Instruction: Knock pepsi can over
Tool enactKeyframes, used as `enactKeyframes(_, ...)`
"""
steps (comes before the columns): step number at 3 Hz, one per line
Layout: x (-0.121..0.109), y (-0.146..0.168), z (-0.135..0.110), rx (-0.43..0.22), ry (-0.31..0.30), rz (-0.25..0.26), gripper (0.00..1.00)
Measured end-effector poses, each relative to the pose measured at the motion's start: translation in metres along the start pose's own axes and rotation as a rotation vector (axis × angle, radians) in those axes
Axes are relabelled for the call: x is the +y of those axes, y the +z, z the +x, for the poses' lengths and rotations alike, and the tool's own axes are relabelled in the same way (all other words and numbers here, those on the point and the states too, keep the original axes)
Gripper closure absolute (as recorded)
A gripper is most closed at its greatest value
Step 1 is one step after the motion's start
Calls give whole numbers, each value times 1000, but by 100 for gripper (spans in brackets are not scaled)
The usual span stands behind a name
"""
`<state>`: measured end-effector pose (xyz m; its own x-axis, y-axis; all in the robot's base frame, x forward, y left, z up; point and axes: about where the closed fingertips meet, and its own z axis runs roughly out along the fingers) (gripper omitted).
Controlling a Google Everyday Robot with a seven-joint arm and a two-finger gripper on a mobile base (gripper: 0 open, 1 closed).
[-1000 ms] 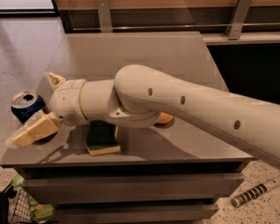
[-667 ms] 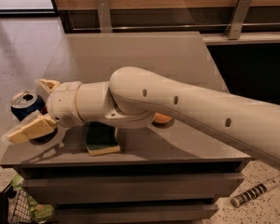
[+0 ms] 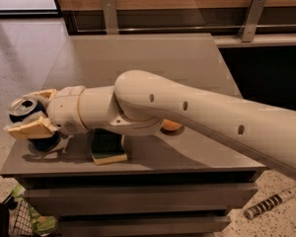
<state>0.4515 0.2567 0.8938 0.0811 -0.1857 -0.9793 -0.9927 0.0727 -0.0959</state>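
Note:
The pepsi can, dark blue with a silver top, stands near the left front corner of the grey table. It looks roughly upright, perhaps leaning a little. My gripper is at the can with its tan fingers closing on it from either side. The near finger crosses in front of the can's body and hides its middle. The far finger is behind the can's top. Only the can's top and its blue base show.
A green and yellow sponge lies under my wrist near the front edge. An orange peeks out from under my arm. A wire basket sits on the floor at lower left, a striped tool at lower right.
My gripper has moved left and forward so its fingers now straddle the can, which earlier stood just beyond them. The near finger now covers the can's body.

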Motion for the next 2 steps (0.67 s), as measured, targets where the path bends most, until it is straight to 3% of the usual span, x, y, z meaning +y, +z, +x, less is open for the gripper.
enactKeyframes(1,2,1,-1,0,-3,-3,85)
enactKeyframes(2,3,2,-3,4,-5,-6,100)
